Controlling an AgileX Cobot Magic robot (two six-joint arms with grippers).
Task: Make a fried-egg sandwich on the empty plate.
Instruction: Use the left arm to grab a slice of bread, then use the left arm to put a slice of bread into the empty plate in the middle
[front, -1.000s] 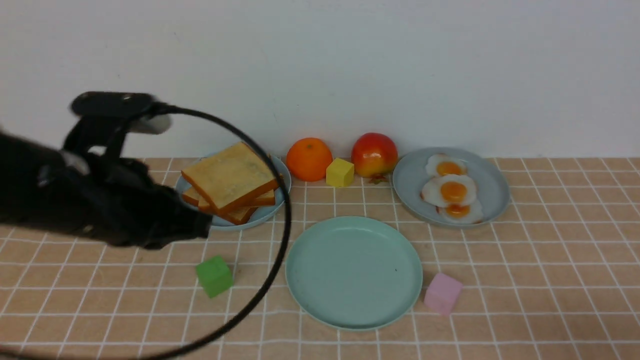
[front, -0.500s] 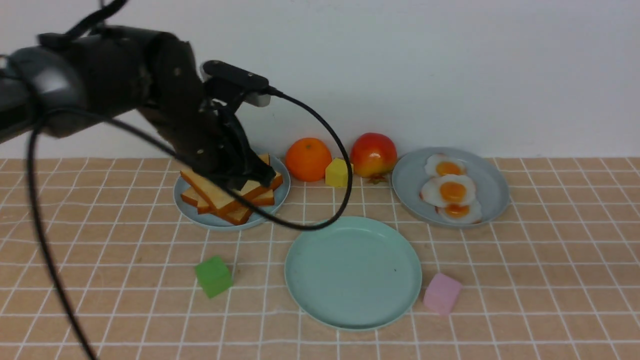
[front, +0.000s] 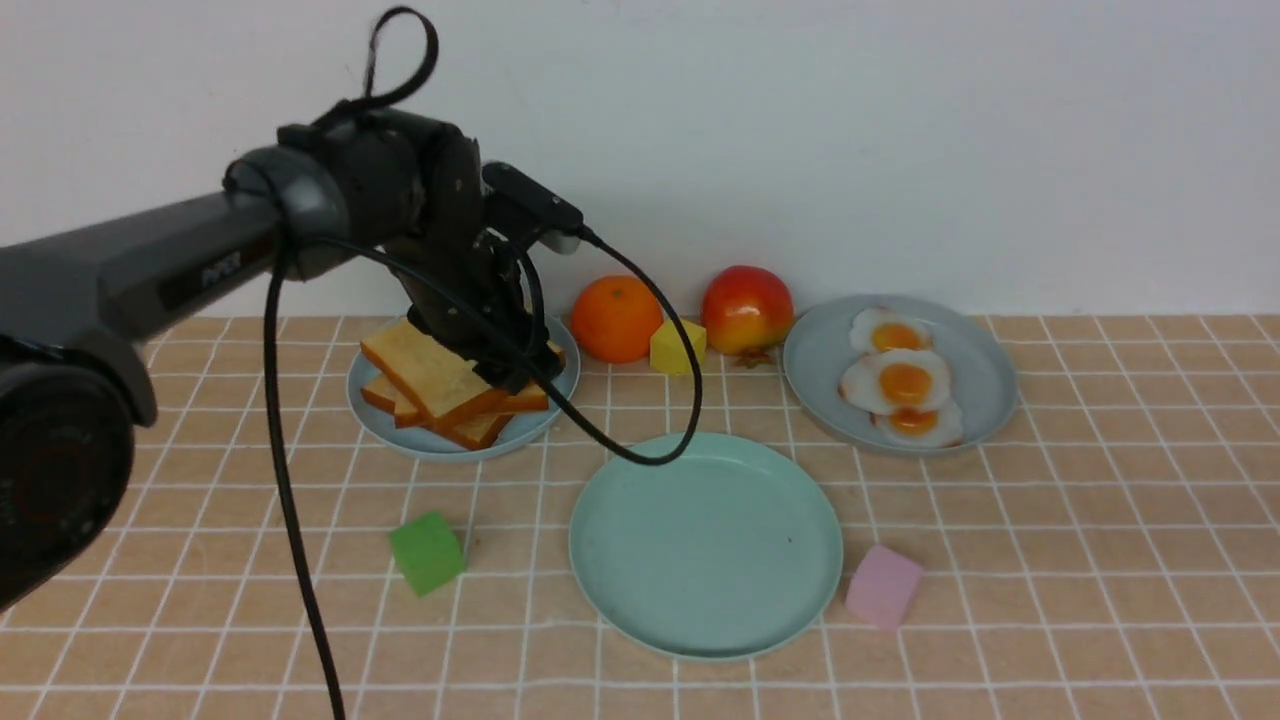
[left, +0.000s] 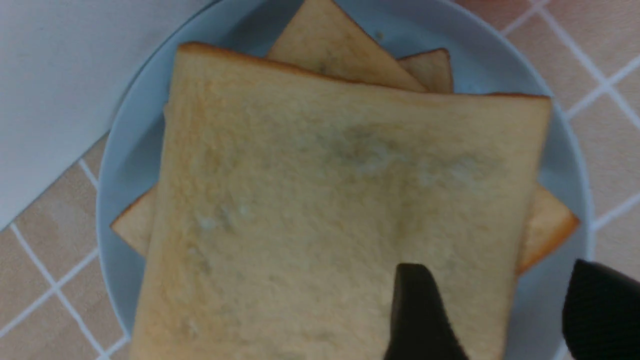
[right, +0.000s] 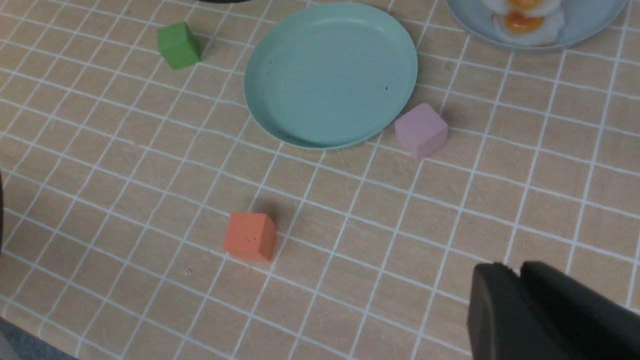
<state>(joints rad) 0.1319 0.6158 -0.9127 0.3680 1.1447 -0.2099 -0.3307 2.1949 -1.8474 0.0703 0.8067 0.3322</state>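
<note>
Three toast slices (front: 430, 375) are stacked on a blue-grey plate (front: 440, 448) at the back left. My left gripper (front: 515, 375) is open and low over the stack's right side. In the left wrist view (left: 495, 280) one finger (left: 415, 310) is over the top toast slice (left: 325, 200) and the other is beyond its edge, over the plate (left: 125, 165). The empty mint-green plate (front: 705, 545) lies front centre and also shows in the right wrist view (right: 330, 75). The fried egg (front: 900, 383) lies between two others on the right blue-grey plate (front: 990, 370). My right gripper (right: 515, 267) is shut and empty above the tablecloth.
An orange (front: 617, 318), a yellow cube (front: 678, 345) and an apple (front: 748, 309) stand along the back. A green cube (front: 428, 552) and a pink cube (front: 884, 587) flank the mint plate. An orange cube (right: 250, 236) lies nearer the front. The left arm's cable (front: 640, 440) hangs over the mint plate's far rim.
My left arm has swung down and over to the toast plate; its gripper now sits over the stack's right side.
</note>
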